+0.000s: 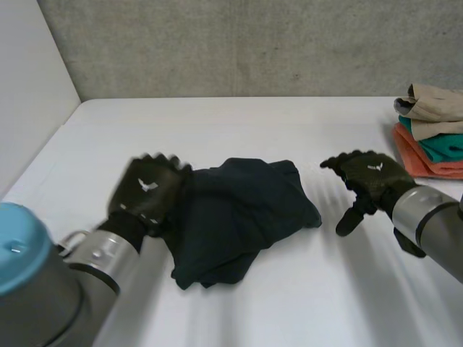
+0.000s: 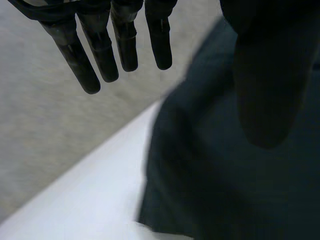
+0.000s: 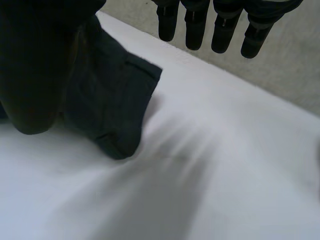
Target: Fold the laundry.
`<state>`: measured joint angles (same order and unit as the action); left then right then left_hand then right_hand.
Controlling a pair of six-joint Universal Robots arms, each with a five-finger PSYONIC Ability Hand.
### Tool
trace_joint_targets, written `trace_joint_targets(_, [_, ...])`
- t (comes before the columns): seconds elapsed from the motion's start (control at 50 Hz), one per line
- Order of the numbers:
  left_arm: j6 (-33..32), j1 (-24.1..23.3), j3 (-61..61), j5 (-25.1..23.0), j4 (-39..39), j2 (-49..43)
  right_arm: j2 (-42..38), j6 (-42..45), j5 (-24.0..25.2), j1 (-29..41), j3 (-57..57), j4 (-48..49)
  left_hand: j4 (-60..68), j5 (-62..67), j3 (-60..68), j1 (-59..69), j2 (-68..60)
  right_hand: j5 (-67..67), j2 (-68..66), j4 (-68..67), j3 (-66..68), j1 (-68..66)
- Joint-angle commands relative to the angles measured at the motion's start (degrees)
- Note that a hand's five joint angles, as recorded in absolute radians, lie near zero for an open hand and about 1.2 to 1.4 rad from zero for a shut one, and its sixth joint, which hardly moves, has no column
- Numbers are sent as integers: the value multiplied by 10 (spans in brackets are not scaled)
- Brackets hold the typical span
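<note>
Head view: a crumpled dark navy cloth garment (image 1: 239,210) lies mid-frame on the white table (image 1: 217,123). The left hand (image 1: 148,189) is at its left edge, the right hand (image 1: 369,173) just right of it.

Left wrist view: fingers (image 2: 120,45) straight, slightly spread, gripping nothing.

Right wrist view: fingers (image 3: 222,25) straight, empty.

The garment is probably soft, light and limp; pinch an outer corner.

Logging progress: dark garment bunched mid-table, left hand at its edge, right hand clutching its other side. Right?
Not quite: the head view shows the right hand open beside the dark garment, apart from it, clutching nothing. The left hand is at its edge, as you said.
</note>
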<state>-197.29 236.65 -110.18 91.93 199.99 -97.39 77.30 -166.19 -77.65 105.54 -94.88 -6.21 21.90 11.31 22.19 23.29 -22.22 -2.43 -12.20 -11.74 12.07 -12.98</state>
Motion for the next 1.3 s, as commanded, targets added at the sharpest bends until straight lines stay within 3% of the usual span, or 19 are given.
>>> trace_joint_targets(0.02, [5,-36,5,5,-7,-60,-43,-69,58,-14,-38,68,13,19,10,-1,-9,-25,-28,-32,29,-20])
trace_joint_targets(0.32, [11,-42,36,38,-4,-129,-168,-77,72,13,2,180,18,24,15,4,-15,-197,-199,-204,200,-191])
trace_joint_targets(0.4, [11,-42,38,34,-5,-144,-183,-77,67,26,15,206,138,144,135,124,-135,-463,-466,-470,467,-458])
trace_joint_targets(0.44, [12,-41,42,33,-6,-148,-180,-77,66,27,18,219,370,376,367,356,-367,-675,-677,-682,679,-670])
trace_joint_targets(0.48, [12,-41,45,33,-6,-148,-177,-67,66,25,23,221,580,586,577,566,-577,-676,-678,-683,679,-670])
trace_joint_targets(0.54, [10,-38,59,33,-9,-145,-171,-63,68,24,35,218,581,587,578,567,-578,-676,-678,-683,679,-670])
trace_joint_targets(0.62, [6,-26,84,36,-35,-114,-101,-26,70,22,50,196,581,587,578,567,-578,-676,-678,-683,679,-670])
trace_joint_targets(0.78, [7,48,160,27,-151,58,72,172,66,21,109,19,581,587,578,567,-578,-676,-678,-683,679,-670])
trace_joint_targets(0.88, [7,54,195,13,-204,105,97,248,56,22,163,-100,581,587,578,567,-578,-676,-678,-683,679,-670])
trace_joint_targets(1.0, [7,54,196,-15,-236,89,85,297,52,31,181,-194,581,587,578,567,-578,-676,-678,-683,679,-670])
trace_joint_targets(1.12, [5,53,231,-14,-216,-35,-2,292,39,66,221,-165,581,587,578,567,-578,-676,-678,-683,679,-670])
trace_joint_targets(1.16, [5,54,261,-13,-192,-68,-43,279,13,75,255,-135,581,587,578,567,-578,-676,-678,-683,679,-670])
trace_joint_targets(1.24, [0,58,396,-12,-76,-152,-100,247,-44,81,336,-35,581,587,578,567,-578,-676,-678,-683,679,-670])
trace_joint_targets(1.3, [-6,68,466,-14,-10,-161,-123,228,-72,84,385,63,581,587,578,567,-578,-676,-678,-683,679,-670])
